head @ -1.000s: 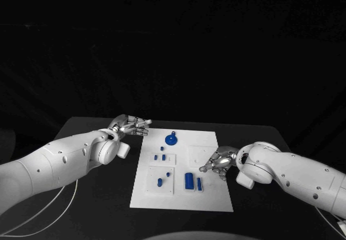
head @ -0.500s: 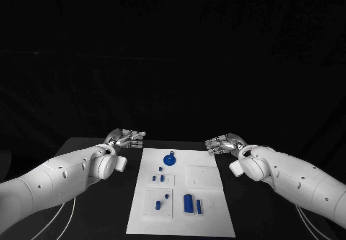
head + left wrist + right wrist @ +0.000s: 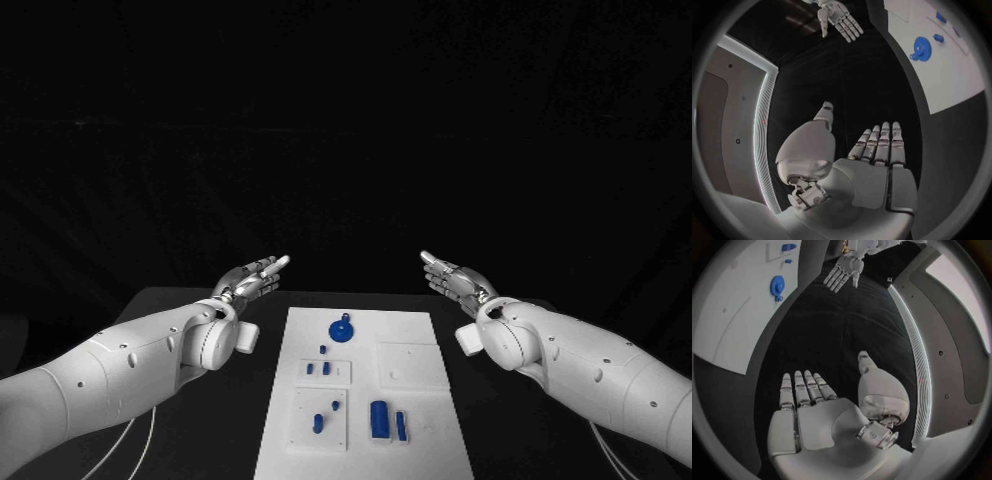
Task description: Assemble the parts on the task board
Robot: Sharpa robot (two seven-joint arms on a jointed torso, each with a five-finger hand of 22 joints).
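On the black table (image 3: 188, 300), head view: task board (image 3: 426, 330) lies centred, blue parts (image 3: 340, 329) on it. Left hand (image 3: 254, 274) and right hand (image 3: 454, 276) flank its far end, fingers straight and apart, holding nothing; likely a neutral pose.
Left wrist view: palm flat, board near.
Right wrist view: same. Dark backdrop behind.

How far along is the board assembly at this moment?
Unclear what is done: blue parts lie or stand on the task board. Nothing is in hand: the left hand and right hand are raised beyond it, fingers extended. How much remains cannot be told.
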